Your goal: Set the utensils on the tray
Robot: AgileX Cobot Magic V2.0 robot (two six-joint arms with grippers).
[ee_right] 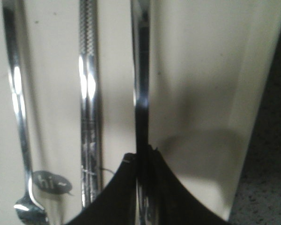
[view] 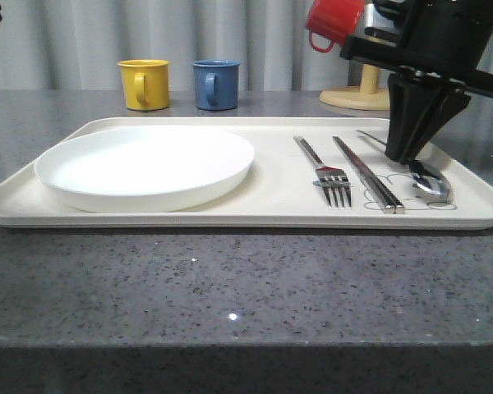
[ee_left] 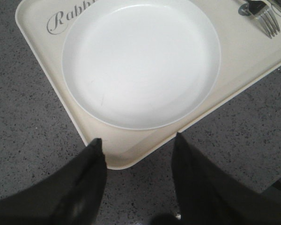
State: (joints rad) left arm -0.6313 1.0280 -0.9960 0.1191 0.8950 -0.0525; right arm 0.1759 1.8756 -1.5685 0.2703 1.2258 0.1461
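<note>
Tray [view: 271, 201] spans the counter; white plate [view: 146, 167] fills its 9 o'clock half, leaving the 3 o'clock half for cutlery. Fork [view: 324, 175], chopsticks [view: 367, 174] and spoon [view: 427, 180] lie there in parallel, spoon nearest 3 o'clock. Right gripper [view: 405, 156] stands over the spoon handle; the right wrist view shows its fingers clamped on that handle, probably seating it. Left gripper [ee_left: 136, 150] hangs empty, jaws apart, over the tray's near corner.
</note>
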